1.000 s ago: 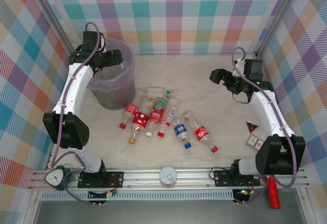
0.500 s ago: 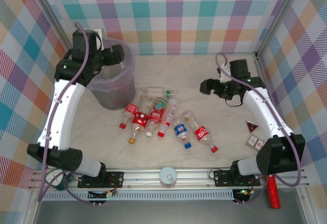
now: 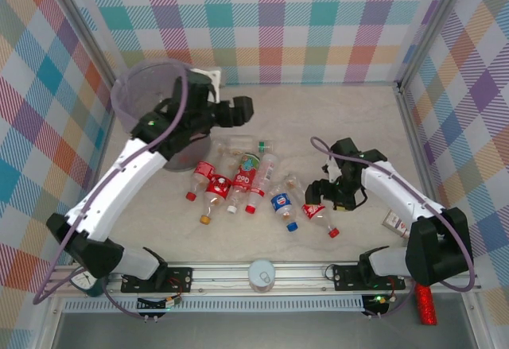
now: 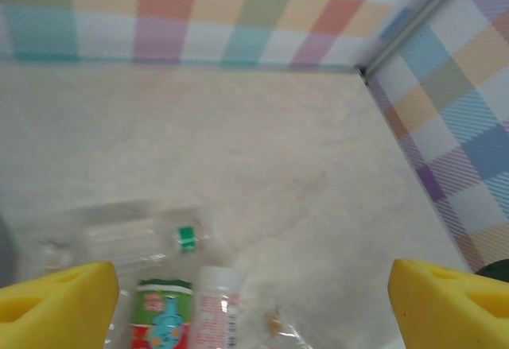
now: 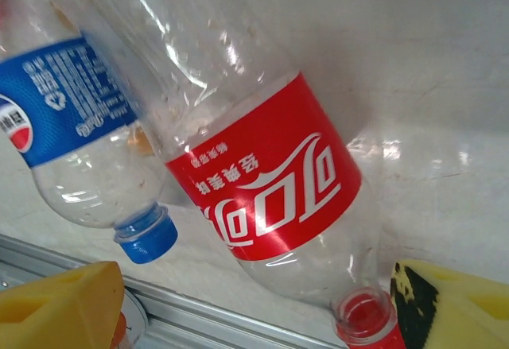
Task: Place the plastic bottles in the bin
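One grey bin (image 3: 127, 98) sits back left. The left gripper (image 3: 241, 110) is just right of it, jaws wide and empty. Mid-table the plastic bottles (image 3: 238, 178) lie heaped. The right gripper (image 3: 318, 203) is spread wide, straddling a red-labelled bottle (image 5: 262, 178), with the blue-labelled bottle (image 5: 56, 102) right beside it.

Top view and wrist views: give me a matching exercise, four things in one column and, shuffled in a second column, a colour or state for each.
Column one:
1. bin
2. blue-label bottle
3. red-label bottle
4. left gripper

Column two:
A. open wide, holding nothing
B. blue cap
C. purplish grey
D. red cap beside a yellow pad of the right gripper

Pairs: 1-C, 2-B, 3-D, 4-A
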Controlling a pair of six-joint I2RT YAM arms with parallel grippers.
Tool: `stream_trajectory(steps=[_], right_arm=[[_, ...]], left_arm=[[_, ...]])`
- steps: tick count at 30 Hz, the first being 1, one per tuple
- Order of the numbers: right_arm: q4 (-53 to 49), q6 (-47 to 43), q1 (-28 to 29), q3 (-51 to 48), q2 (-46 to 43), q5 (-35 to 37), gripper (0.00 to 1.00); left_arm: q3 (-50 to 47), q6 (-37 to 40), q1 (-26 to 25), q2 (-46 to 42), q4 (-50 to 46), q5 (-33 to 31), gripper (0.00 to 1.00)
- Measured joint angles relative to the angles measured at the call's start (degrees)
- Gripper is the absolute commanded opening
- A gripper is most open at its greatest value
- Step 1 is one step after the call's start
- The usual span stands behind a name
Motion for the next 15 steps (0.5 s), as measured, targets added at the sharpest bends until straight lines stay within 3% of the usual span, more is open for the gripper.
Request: stream_trajectory(steps=[10, 15], right_arm=[[6.3, 3.6, 1.6, -4.5, 4.2, 1.8, 0.89], [9.7, 4.5, 1.5, -5.4, 6.6, 3.7, 0.81]], left_arm=[[-6.0, -6.1, -4.7, 6.1, 8.1, 2.6, 0.87], [-6.0, -7.1, -5.5, 6.4, 10.6, 2.8, 0.87]])
